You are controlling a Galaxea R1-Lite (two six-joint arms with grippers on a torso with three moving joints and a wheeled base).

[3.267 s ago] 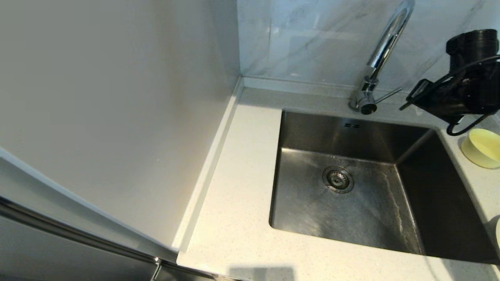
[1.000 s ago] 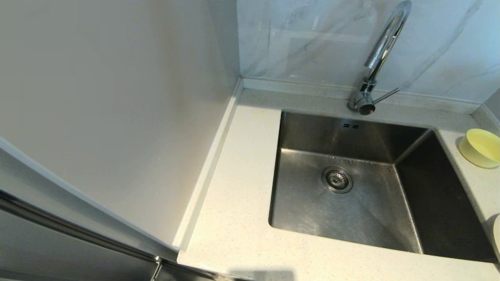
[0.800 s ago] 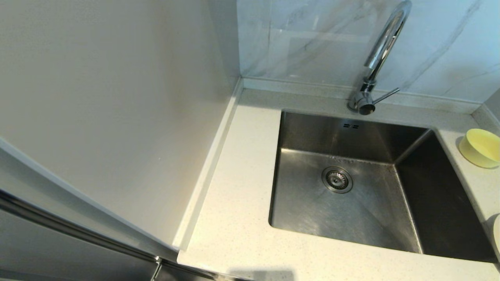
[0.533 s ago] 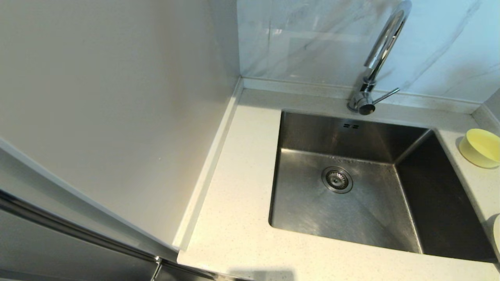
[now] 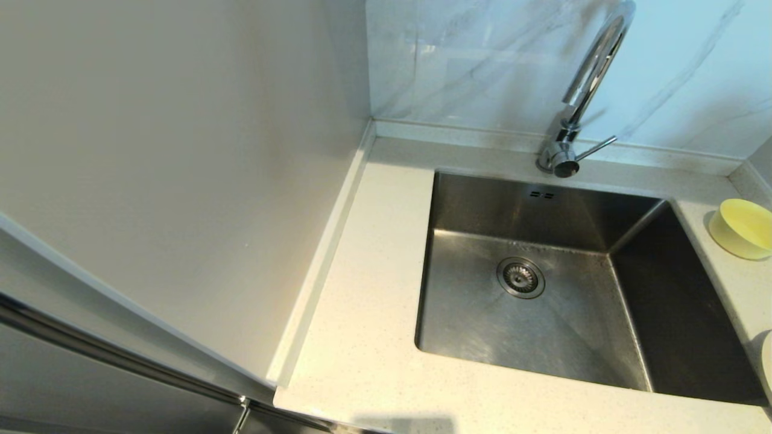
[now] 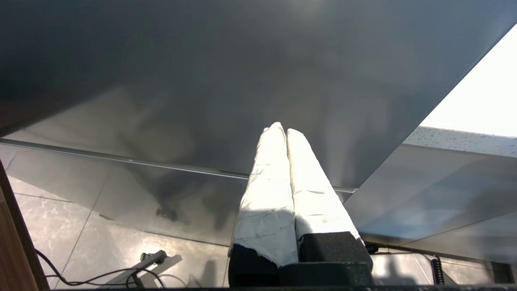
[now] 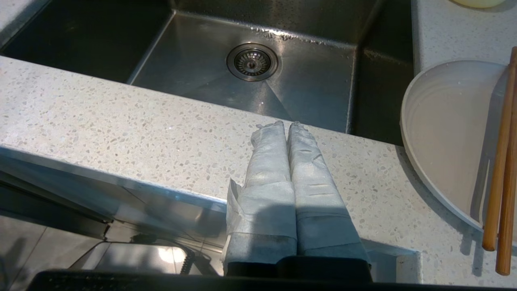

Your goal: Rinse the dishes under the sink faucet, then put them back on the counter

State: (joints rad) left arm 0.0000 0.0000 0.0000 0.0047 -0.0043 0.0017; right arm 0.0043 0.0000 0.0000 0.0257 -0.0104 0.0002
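Both arms hang low by the cabinet front and neither shows in the head view. The right gripper (image 7: 287, 126) has its two wrapped fingers pressed together on nothing, tips over the front strip of the counter (image 7: 121, 125), at the lower middle of its wrist view. The plate (image 7: 444, 133) lies at the right edge of that frame, flat on the counter just beside the sink (image 7: 210, 81), and the chopsticks (image 7: 499, 161) rest across its far side, their long axis running nearly straight up and down the frame, lower ends jutting past the rim toward the counter's front edge. The bowl (image 5: 743, 228) sits at the right edge of the head view, beyond the sink's right rim, mouth up. The faucet (image 5: 588, 84) stands in the upper right of the head view, its lever pointing right, no water visible. The left gripper (image 6: 286, 131), fingers likewise closed and empty, faces a dark cabinet panel, with no dish in sight. All the dishes lie on the right, so I'd judge the right arm much the nearer for any reach.
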